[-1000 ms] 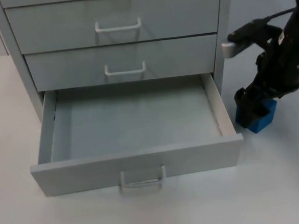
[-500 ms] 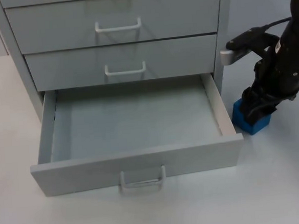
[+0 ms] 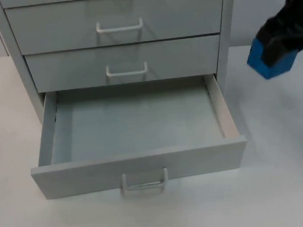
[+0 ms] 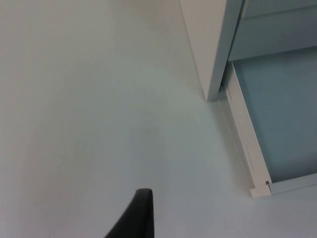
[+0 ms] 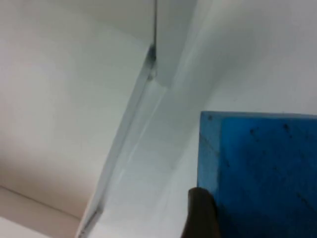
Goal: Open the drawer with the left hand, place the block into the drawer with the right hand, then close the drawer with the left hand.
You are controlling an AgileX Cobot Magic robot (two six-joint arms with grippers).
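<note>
In right tool [image 3: 278, 46]: blue block [image 3: 268, 63].

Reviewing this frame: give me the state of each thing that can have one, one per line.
bottom drawer: pulled open, nothing in it
middle drawer: closed
top drawer: closed
blue block: lifted off the table, right of the cabinet
right tool: shut on the blue block
left tool: above the table beside the cabinet, waiting
</note>
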